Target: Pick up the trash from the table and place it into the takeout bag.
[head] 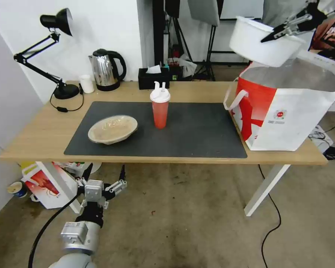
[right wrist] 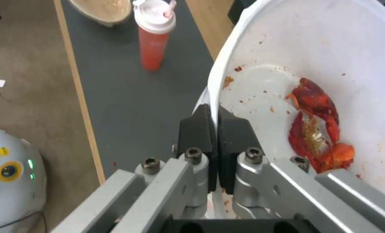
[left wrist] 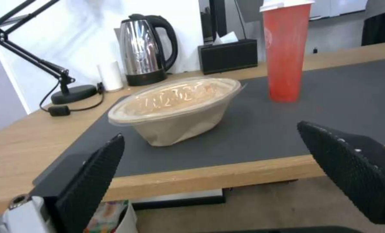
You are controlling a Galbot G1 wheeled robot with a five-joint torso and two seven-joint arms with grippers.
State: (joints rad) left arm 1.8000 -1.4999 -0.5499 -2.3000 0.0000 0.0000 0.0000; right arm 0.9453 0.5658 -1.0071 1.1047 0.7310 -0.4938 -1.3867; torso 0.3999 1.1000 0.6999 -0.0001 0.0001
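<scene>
Pinching the rim of the big white bowl, the right gripper held it tilted in the air over the open takeout bag, which stood at the table's three-o'clock end. Its pads pressed together on the thin wall, one inside, one outside. The bowl looked light and stiff but slick with sauce, so a rim pinch seemed likely to let it swing; red crayfish shells lay loose against the inner wall and could spill if it tipped further. The red cup stood upright at the mat's centre, tall and probably easy to topple, best taken around its middle. At its nine o'clock, well apart, sat the tan lidded container, shallow, with a thin flexible-looking lid. The left gripper hung spread below the table's near edge, around seven o'clock.
</scene>
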